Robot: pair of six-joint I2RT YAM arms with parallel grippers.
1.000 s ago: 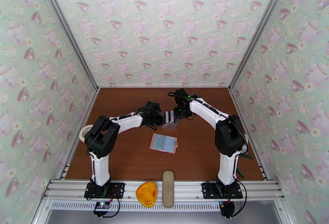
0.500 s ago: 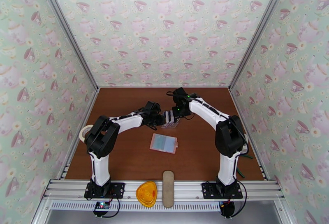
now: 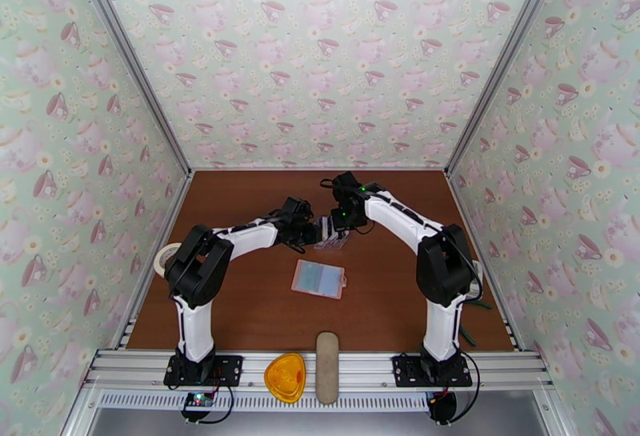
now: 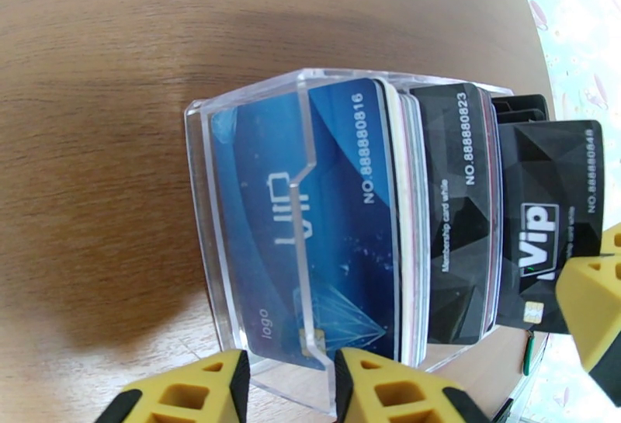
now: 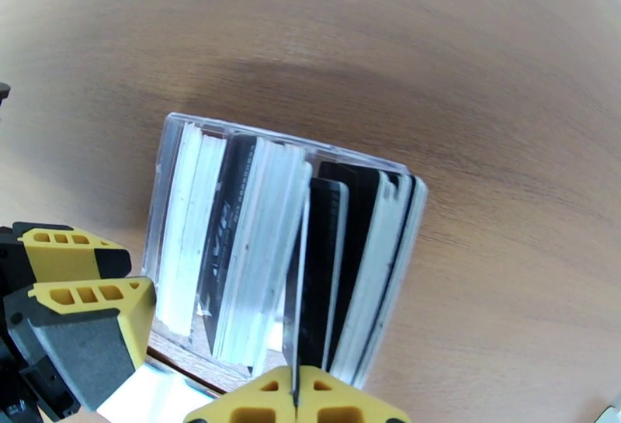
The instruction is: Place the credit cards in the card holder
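Left hand (image 4: 291,366) narrow, clamped on clear rack (image 4: 202,184) wall. Holder (image 3: 318,278) flat on tabletop (image 3: 240,302), near of rack, apart. Cards (image 4: 341,207) upright in rack. Right hand (image 5: 295,390) pinched shut on one black card (image 4: 551,207), edge-on between fingers.

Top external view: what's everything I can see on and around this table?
clear rack: one, transparent, centre of the table.
credit cards: many, blue, black, white, upright in the rack.
black card: one, at the rack, pinched.
card holder: one, pink, flat, nearer than the rack.
oval case: one, beige, on the near rail.
triangular item: one, orange, near rail.
tape roll: one, whitish, left edge.
left end effector: one, yellow-fingered, gripping the rack.
right end effector: one, yellow-fingered, shut on the black card.
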